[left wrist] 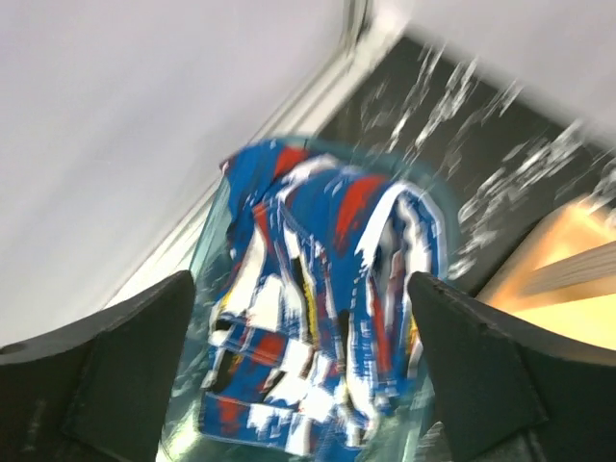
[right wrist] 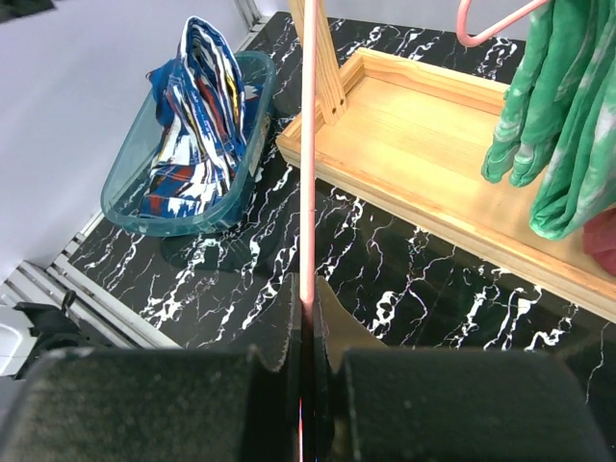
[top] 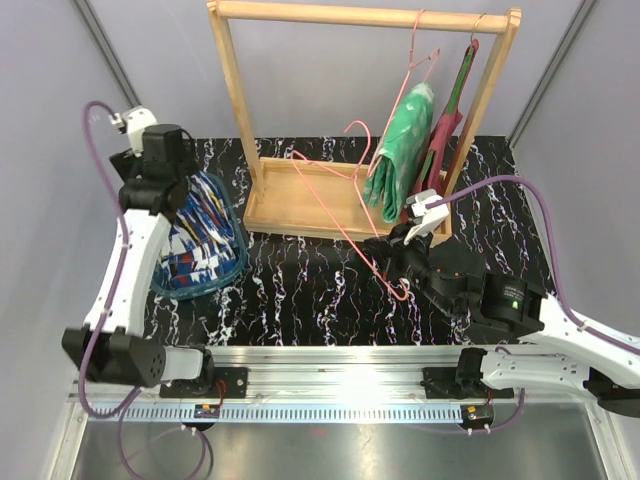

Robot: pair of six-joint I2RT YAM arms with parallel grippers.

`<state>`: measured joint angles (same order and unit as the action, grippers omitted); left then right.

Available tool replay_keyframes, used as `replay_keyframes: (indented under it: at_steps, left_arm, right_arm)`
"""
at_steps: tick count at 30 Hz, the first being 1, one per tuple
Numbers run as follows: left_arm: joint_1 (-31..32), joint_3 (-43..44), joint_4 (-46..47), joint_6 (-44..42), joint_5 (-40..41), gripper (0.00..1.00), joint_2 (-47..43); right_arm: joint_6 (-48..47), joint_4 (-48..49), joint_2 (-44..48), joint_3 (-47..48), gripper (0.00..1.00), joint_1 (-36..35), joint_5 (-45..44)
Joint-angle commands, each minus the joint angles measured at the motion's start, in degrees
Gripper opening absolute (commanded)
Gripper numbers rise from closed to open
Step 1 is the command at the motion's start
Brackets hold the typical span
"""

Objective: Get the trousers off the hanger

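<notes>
Binned at left: blue patterned trousers (top: 200, 230) — left fingers (left wrist: 144, 346) wide, empty. Pending, upper right: green trousers (top: 405, 150); right fingers (right wrist: 269, 385) clamped on pink hanger (right wrist: 308, 192).

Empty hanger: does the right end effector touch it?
Touching. The right wrist view shows the right end effector shut on the empty hanger, with its pink wire pinched between the jaws.

Left arm, left side of the top view, rises toward the upper left. The left gripper (left wrist: 298, 289) points more sideways than down, jaws spread wide, holding nothing. Right arm, lower right, extends toward centre. The right gripper (right wrist: 308, 332) is clamped on the pink hanger (right wrist: 308, 183).
</notes>
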<state>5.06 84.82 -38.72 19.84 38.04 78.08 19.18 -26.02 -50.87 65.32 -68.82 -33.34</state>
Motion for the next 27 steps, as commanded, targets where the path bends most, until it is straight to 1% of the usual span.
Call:
replay_keyframes:
  at_steps: [1, 2, 3, 5, 6, 7, 9, 11, 13, 14, 15, 18, 20, 21, 22, 23, 25, 27]
  left_arm:
    - [-2.15, -3.34, 1.21, 7.83, -2.09, 0.86, 0.56]
    - [-3.12, -3.25, 0.41, 10.29, -2.96, 0.71, 1.71]
    - [-4.08, -2.91, -0.56, 11.62, -3.76, 0.65, 3.11]
    - [-7.15, -1.42, -3.02, 14.08, -6.92, 0.45, 7.67]
    - [-7.95, -1.15, -3.12, 14.53, -8.15, 0.40, 9.26]
    - [-9.53, -1.14, -2.07, 14.88, -10.77, 0.38, 10.50]
    - [-10.77, -0.62, -0.23, 14.97, -14.56, 0.36, 14.71]
    - [-11.30, 0.26, 2.41, 14.36, -18.43, 0.40, 17.70]
    - [-11.30, 1.05, 4.08, 14.44, -20.80, 0.49, 22.44]
    - [-11.30, 1.58, 3.74, 15.14, -20.73, 0.49, 24.12]
    - [-11.47, 2.19, 3.57, 15.23, -21.16, 0.49, 27.70]
    - [-11.83, 2.64, 1.72, 16.99, -20.99, 0.48, 33.17]
    - [-12.00, 2.98, 0.93, 17.52, -21.78, 0.46, 39.05]
    - [-12.00, 3.60, -1.25, 17.61, -21.96, 0.45, 41.16]
    - [-11.48, 6.65, -3.45, 17.69, -20.74, 0.44, 45.01]
    - [-10.43, 7.98, -5.29, 17.26, -18.47, 0.40, 45.92]
    - [-9.20, 8.00, -5.49, 16.29, -18.26, 0.40, 46.11]
    - [-9.72, 7.38, -6.01, 16.73, -18.35, 0.41, 45.58]
  right_arm:
    - [-1.42, 1.76, 0.86, 2.09, 0.00, 0.26, -1.81]
    - [-1.51, 1.50, 0.95, 2.09, 0.00, 0.17, -1.73]
    - [-1.69, 1.50, 0.86, 2.18, 0.00, 0.26, -1.73]
    - [-1.78, 0.98, 0.95, 2.44, 0.00, 0.26, -1.46]
    - [-2.21, 0.80, 1.04, 2.53, 0.00, 0.26, -1.37]
    - [-2.48, 0.88, 1.30, 2.53, 0.00, 0.26, -1.46]
    - [-3.61, 1.23, 1.48, 2.62, 0.00, 0.26, -1.72]
    - [-4.32, 1.67, 1.21, 2.79, 0.00, 0.17, -2.43]
    - [-5.55, 1.67, 0.52, 2.97, 0.00, 0.26, -4.18]
    - [-5.82, 1.76, 0.34, 3.23, 0.00, 0.26, -4.88]
    - [-6.52, 1.94, 0.07, 3.32, 0.00, 0.26, -6.19]
    - [-7.22, 2.64, -0.46, 3.41, 0.00, 0.26, -7.87]
    - [-7.40, 2.56, -0.89, 4.29, 0.00, 0.26, -8.05]
    - [-7.84, 2.55, -1.07, 4.81, 0.00, 0.35, -8.05]
    - [-8.02, 2.55, -1.59, 5.25, 0.00, 0.26, -7.97]
    - [-8.28, 2.38, -1.86, 6.39, 0.00, 0.35, -7.97]
    - [-9.33, 2.64, -2.82, 7.54, 0.00, 0.35, -8.05]
    - [-10.47, 2.91, -4.57, 9.73, 0.00, 0.26, -8.14]
